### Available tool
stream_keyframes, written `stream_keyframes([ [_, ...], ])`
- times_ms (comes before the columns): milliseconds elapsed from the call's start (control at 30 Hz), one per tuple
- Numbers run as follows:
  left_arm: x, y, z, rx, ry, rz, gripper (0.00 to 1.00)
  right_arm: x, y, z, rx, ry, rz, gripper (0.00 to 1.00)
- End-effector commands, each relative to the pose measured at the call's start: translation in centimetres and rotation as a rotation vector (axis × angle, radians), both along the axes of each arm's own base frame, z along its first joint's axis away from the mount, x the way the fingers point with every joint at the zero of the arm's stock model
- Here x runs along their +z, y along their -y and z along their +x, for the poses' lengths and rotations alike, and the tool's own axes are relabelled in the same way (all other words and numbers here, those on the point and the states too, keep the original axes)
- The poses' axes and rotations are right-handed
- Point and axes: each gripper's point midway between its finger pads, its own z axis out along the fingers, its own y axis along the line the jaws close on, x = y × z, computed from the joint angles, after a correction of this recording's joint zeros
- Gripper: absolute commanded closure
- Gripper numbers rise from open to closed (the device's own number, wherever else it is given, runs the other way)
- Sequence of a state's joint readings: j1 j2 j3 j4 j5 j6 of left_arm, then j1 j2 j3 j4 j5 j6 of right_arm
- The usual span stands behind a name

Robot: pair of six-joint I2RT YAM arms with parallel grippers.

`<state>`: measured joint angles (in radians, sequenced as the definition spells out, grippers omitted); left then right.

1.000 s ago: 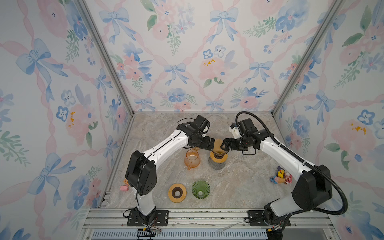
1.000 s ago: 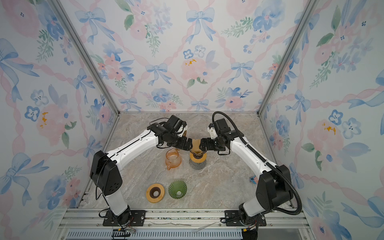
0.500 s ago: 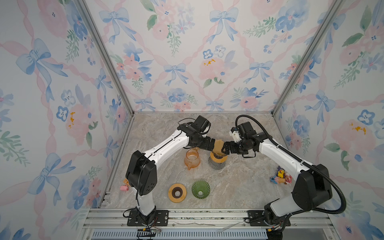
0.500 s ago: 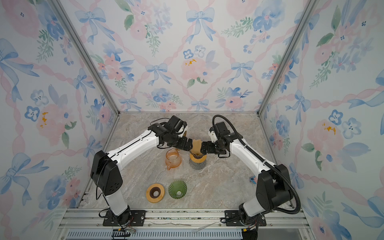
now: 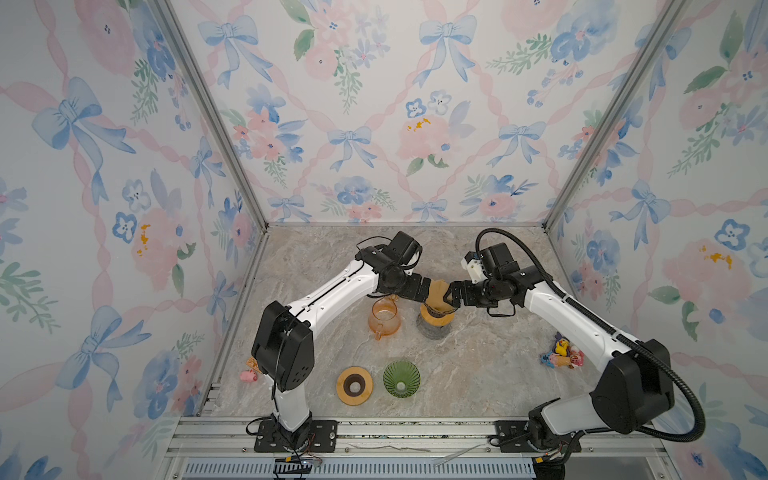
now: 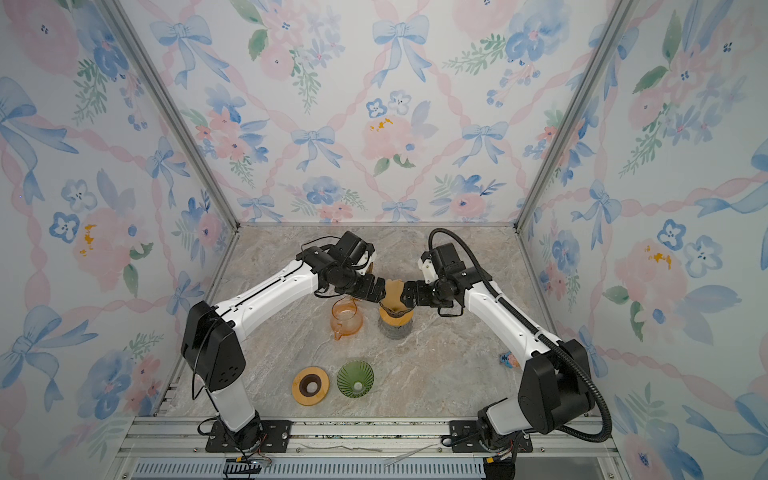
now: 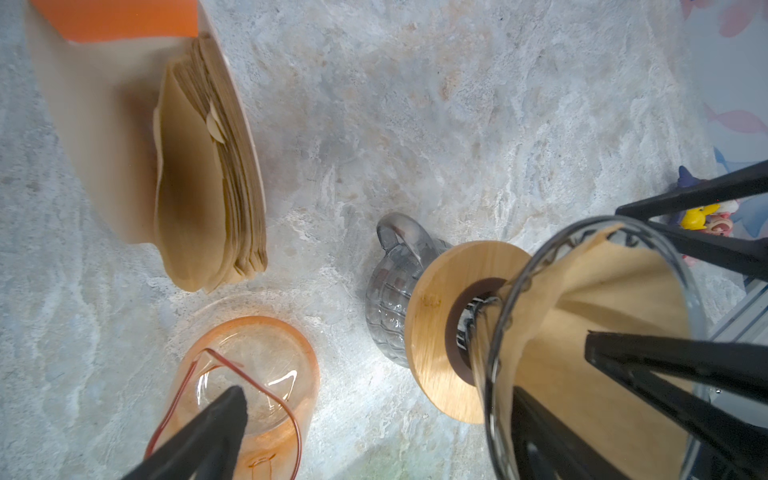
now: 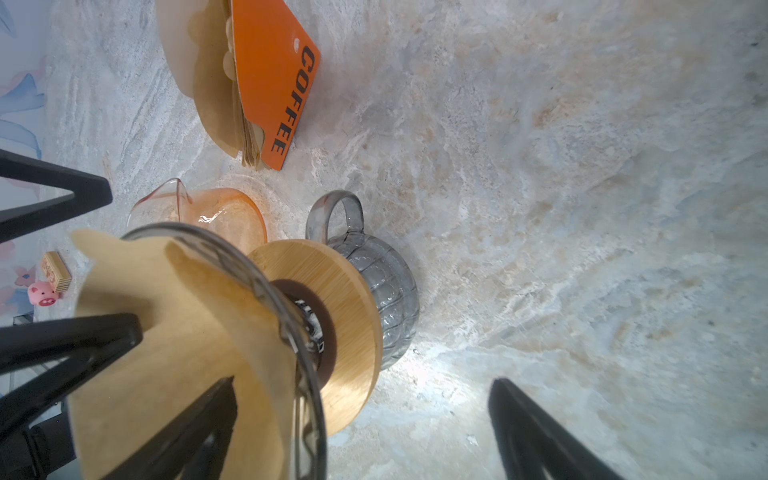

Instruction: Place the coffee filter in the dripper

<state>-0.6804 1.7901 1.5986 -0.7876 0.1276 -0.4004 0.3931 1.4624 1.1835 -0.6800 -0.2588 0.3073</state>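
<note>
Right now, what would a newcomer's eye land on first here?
Centre stage, the left gripper and right gripper meet head-on, both open, each dipping a finger into the brown coffee filter seated in the glass dripper atop a grey glass server. Next, the orange COFFEE filter pack lies near the orange glass pitcher, and a spare green dripper sits near the front.

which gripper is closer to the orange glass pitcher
Left. The left gripper hangs beside the orange glass pitcher, one fingertip over it in the left wrist view. The right gripper reaches in from the far side of the dripper, farther off.
</note>
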Motion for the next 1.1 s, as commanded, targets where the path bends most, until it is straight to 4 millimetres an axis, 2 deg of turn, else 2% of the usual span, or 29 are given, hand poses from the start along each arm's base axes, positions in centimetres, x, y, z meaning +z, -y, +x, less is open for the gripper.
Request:
stream_keyframes([
  [0,0.0,-0.1,-0.3,-0.015,0.001,0.011,0.02,1.1,0.2,0.7,-0.023,0.018,0.014,0.04],
  [133,0.2,-0.3,-0.4,-0.013,0.006,0.011,0.02,0.0,0.7,0.4,-0.032,-0.008,-0.022,0.04],
  [233,0.2,-0.5,-0.5,-0.011,0.008,0.015,0.02,-0.1,0.7,0.2,-0.028,-0.009,-0.014,0.04],
  [433,0.3,-0.5,-0.4,-0.008,0.007,0.012,0.02,1.8,0.0,0.3,-0.008,0.035,0.031,0.04],
  [567,0.7,-0.3,-0.5,-0.01,0.008,-0.002,0.02,2.4,0.1,0.2,-0.007,0.045,0.031,0.04],
  [800,3.3,0.9,-0.8,-0.038,0.023,-0.087,0.02,4.1,0.0,-0.3,-0.011,0.099,0.063,0.04],
  [1067,5.7,0.3,-1.9,-0.036,0.067,-0.136,0.02,6.2,0.4,-1.9,-0.016,0.186,0.086,0.04],
])
